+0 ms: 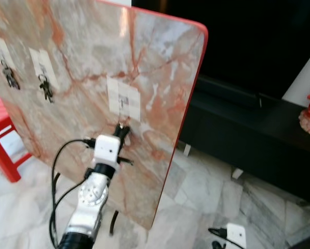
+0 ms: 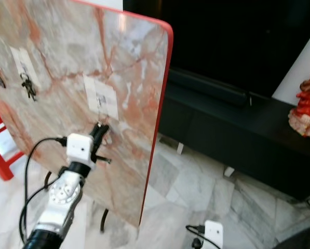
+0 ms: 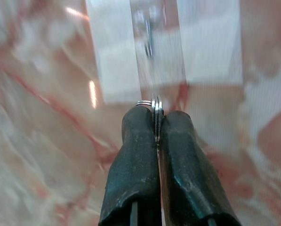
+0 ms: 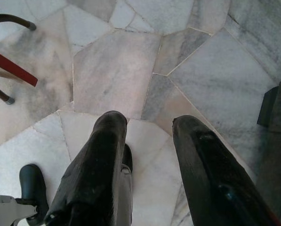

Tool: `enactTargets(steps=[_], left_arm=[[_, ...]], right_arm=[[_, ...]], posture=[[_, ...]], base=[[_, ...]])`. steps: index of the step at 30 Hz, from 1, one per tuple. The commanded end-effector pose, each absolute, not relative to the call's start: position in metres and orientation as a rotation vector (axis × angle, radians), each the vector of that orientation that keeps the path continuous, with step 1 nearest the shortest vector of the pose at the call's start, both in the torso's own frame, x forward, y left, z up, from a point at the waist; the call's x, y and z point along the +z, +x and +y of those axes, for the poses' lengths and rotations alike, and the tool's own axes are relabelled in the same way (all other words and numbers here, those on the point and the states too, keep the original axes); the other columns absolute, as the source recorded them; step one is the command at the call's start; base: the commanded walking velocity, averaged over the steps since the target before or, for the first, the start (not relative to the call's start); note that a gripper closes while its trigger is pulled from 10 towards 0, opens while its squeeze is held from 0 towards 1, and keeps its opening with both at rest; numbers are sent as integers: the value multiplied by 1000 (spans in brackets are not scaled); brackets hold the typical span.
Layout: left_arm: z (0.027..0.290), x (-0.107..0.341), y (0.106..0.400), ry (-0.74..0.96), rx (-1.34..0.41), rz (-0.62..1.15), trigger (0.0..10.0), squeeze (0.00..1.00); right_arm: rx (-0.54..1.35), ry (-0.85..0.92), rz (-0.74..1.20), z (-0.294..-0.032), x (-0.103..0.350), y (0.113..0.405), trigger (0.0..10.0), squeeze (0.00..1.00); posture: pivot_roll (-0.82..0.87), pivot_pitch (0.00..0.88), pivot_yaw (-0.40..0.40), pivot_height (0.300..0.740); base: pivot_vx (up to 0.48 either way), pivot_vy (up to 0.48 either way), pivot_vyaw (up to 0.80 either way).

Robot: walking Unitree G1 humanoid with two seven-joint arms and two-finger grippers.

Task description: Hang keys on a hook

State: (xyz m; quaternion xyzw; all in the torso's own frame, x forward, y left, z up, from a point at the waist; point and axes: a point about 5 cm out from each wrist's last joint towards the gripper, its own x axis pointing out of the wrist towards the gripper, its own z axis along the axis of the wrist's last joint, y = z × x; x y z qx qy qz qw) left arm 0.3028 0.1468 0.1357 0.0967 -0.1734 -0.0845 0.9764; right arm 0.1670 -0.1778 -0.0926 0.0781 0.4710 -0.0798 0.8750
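The left gripper (image 1: 122, 129) has its fingers (image 3: 140, 155) pinching the key ring (image 3: 154, 109) just below the hook (image 1: 122, 104) on the marble board (image 1: 160, 72). The hanging step seems under way; next, lift the ring over the hook. The right gripper (image 4: 147, 141), fingers spread, idles above the floor (image 4: 215, 75).

board (image 1: 160, 78) blocks ahead | hook (image 1: 122, 105) just above left gripper (image 1: 122, 128) | floor (image 1: 206, 197) right open

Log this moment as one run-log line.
left gripper: shut on key ring, just below hook on marble board | right gripper: open, idle over floor | keys not yet hung
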Motion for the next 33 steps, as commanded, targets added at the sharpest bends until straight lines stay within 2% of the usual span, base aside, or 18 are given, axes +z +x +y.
enactTargets(steps=[1,10,33], left_arm=[[139,155,307,197,-200,-420,10000,0],[135,161,308,190,-222,-435,10000,0],[147,167,314,162,-165,-421,10000,0]], right_arm=[[-183,150,984,-185,-92,166,10000,0],[-182,150,981,-184,-92,168,10000,0],[-174,150,979,-184,-91,168,10000,0]], posture=[[68,0,-104,740],[69,0,-106,740],[68,0,-109,740]], base=[[0,0,0],[0,0,0],[0,0,0]])
